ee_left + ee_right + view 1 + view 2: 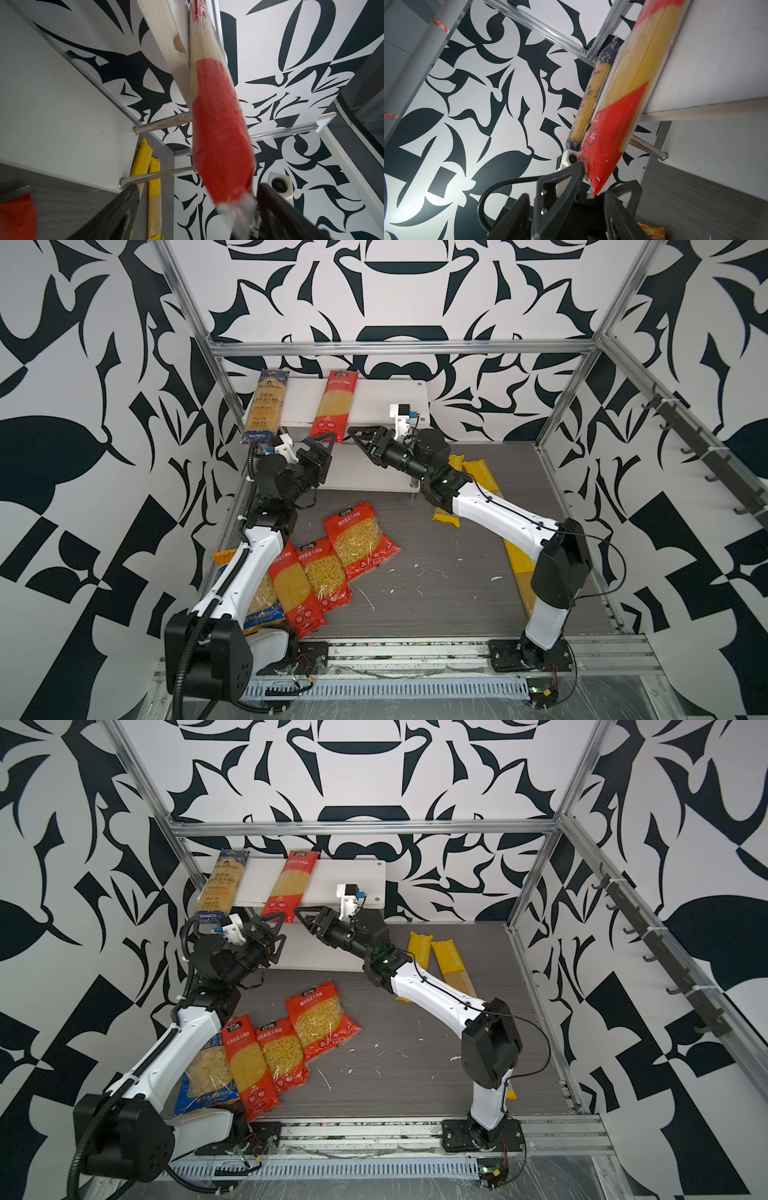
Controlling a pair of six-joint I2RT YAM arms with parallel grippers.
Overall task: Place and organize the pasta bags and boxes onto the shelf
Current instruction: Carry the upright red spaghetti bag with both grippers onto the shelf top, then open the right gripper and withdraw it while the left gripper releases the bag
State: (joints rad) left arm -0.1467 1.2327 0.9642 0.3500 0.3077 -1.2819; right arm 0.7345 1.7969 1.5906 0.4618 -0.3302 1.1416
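The shelf stands at the back. On its top board lie a long dark-blue packet and a long red packet, both overhanging the front edge. My left gripper is open, its jaws wide either side of the red packet's hanging end without pinching it. My right gripper faces it from the right, also open, at that same end.
On the floor at the left lie two short red packets, a long red one and a blue-orange one under my left arm. Long yellow packets lie under my right arm. Frame rails surround the space.
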